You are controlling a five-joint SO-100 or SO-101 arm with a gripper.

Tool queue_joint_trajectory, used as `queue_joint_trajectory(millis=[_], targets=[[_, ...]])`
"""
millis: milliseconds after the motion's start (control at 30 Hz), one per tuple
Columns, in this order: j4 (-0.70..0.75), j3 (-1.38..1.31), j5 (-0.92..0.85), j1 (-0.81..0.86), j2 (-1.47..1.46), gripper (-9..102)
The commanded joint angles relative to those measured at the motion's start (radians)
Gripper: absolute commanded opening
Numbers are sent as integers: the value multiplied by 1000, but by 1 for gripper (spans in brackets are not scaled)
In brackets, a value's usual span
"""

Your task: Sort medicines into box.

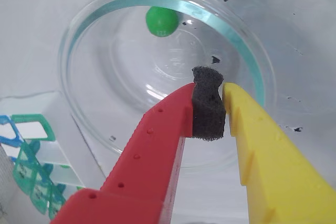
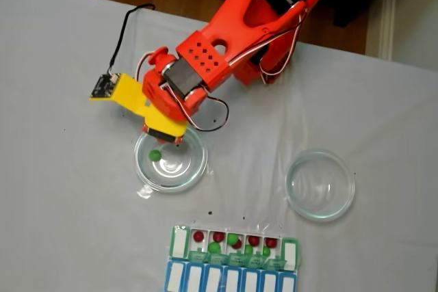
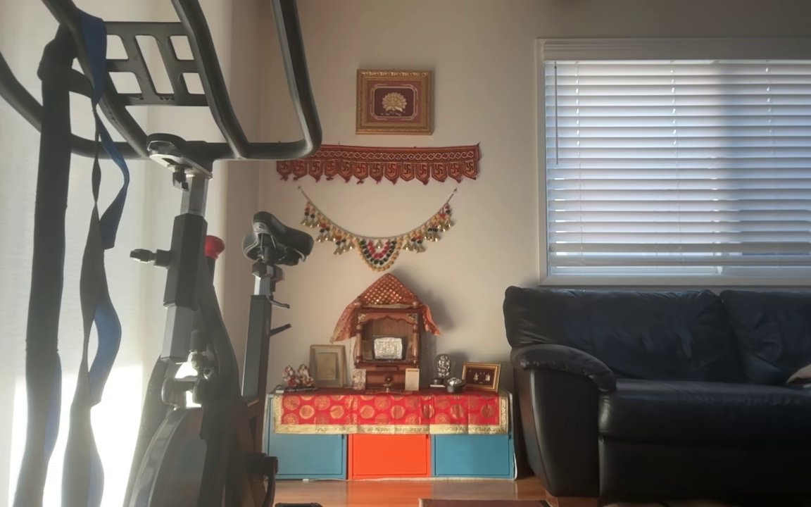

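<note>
Grey tabletop [image 2: 68, 189], item: last green ball [image 1: 161, 21] at far rim of clear dish [image 1: 94, 22], my gripper [image 1: 209, 95] pinched on bare foam alone; I should part jaws, reach past centre, straddle it.

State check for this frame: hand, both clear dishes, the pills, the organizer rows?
hand: shut on nothing, foam pad between fingertips, above the left dish
left dish: holds one green ball
right dish: empty
green-lidded box: lids open, red and green balls inside
blue-lidded row: contents cannot be seen
</note>
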Motion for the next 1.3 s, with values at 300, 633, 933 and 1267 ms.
queue_joint_trajectory(millis=[300, 633, 933, 1267], targets=[[-179, -64, 31, -63, -164, 1], [-218, -69, 5, -5, -179, 1], [-178, -115, -38, 9, -209, 14], [-170, -110, -75, 8, -233, 20]])
